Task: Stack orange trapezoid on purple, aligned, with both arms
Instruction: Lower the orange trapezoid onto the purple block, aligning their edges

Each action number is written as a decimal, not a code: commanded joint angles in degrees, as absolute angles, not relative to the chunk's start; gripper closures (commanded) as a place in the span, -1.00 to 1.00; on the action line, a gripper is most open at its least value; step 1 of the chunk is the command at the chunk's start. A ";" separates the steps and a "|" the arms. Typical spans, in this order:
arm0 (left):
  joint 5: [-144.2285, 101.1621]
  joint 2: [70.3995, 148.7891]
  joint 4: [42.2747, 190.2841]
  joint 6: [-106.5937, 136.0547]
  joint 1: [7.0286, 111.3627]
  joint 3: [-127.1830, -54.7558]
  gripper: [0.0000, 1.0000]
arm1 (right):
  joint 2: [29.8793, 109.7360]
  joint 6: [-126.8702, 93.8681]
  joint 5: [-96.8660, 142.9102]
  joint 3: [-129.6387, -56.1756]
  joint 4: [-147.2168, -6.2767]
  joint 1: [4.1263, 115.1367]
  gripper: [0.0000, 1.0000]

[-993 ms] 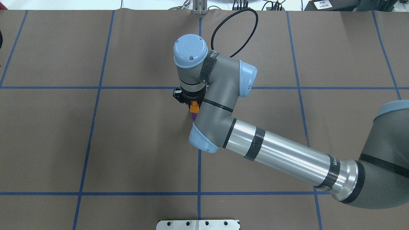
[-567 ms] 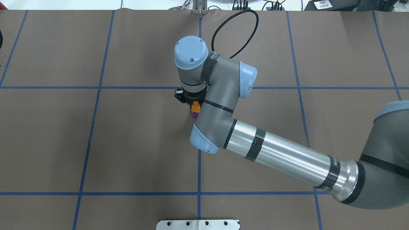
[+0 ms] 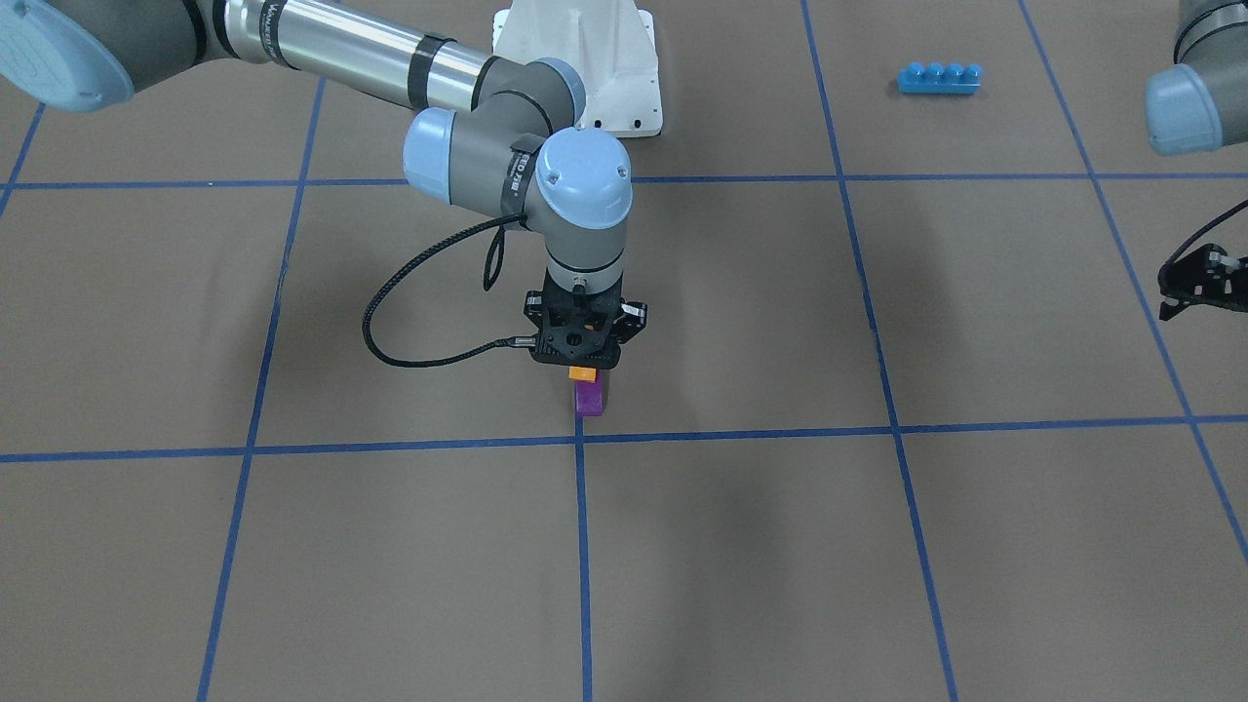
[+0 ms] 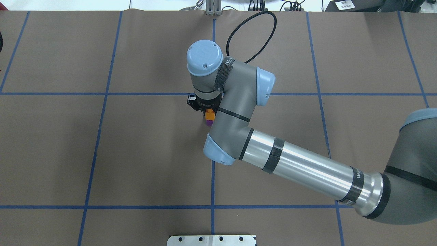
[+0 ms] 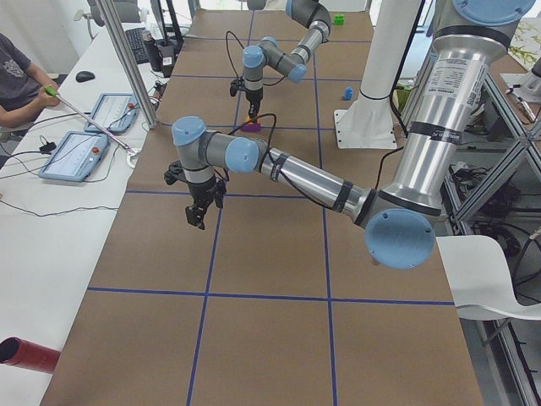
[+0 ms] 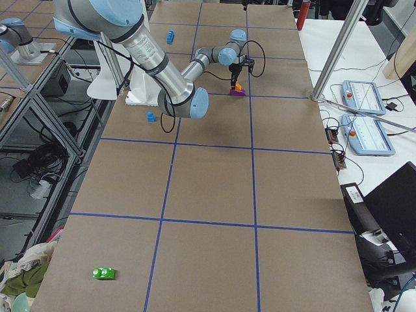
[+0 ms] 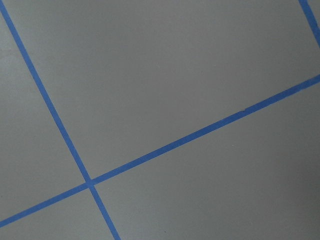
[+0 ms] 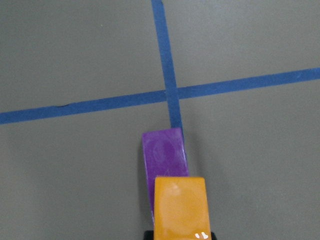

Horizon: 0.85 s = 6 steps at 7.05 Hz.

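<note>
My right gripper [image 3: 582, 363] is shut on the orange trapezoid [image 3: 582, 373] and holds it straight down over the purple block [image 3: 589, 399], which stands on the table beside a blue tape crossing. In the right wrist view the orange trapezoid [image 8: 180, 207] covers the near part of the purple block [image 8: 164, 152]. I cannot tell whether they touch. The overhead view shows the orange trapezoid [image 4: 210, 111] and the purple block [image 4: 209, 117] beside the right wrist. My left gripper [image 3: 1194, 283] hangs over bare table far to the side, holding nothing; it is open.
A long blue four-stud brick [image 3: 938, 77] lies near the robot's white base [image 3: 585, 68]. A small blue block [image 6: 151, 116] sits by the base. A green piece [image 6: 103, 273] lies at the far right end of the table.
My right gripper has shifted slightly to the right and down with the orange trapezoid, bringing it closer over the purple block. The purple block has moved slightly too.
</note>
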<state>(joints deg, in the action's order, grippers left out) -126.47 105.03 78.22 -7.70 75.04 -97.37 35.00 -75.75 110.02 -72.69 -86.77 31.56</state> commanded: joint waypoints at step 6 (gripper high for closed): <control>-126.39 105.38 78.22 -7.65 74.97 -97.12 -1.00 | 36.21 -76.73 109.60 -73.12 -81.83 31.64 -1.00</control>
<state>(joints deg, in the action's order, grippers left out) -126.41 105.33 78.22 -7.65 74.97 -97.12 36.06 -76.77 109.55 -73.04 -82.22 31.53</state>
